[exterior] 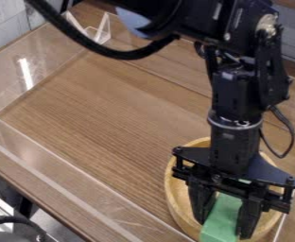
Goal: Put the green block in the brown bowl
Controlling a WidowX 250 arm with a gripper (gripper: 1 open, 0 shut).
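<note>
Hanging over the lower right of the frame, the black gripper (pixel 231 210) points steeply down with its two dark fingers (pixel 203 201) straddling the green block (pixel 222 227), and the jaws are pinching that block between them. The block sits low, its bright green end showing just under the fingertips, right above the brown bowl (pixel 178 197), whose light wooden rim curves out to the left and beneath the gripper's crossbar. Whether the block's bottom edge touches the bowl's floor cannot be told, since the frame cuts it off at the bottom. Above the fingers, the robot arm (pixel 238 85) rises as a thick black column with a silver ring near the wrist, and a black cable (pixel 94 45) loops across the upper part of the frame. Everything stands on a wooden table (pixel 99 113) with a clear grain running diagonally, and a transparent barrier (pixel 37 66) edges it along the left and upper left, catching bright reflections.
</note>
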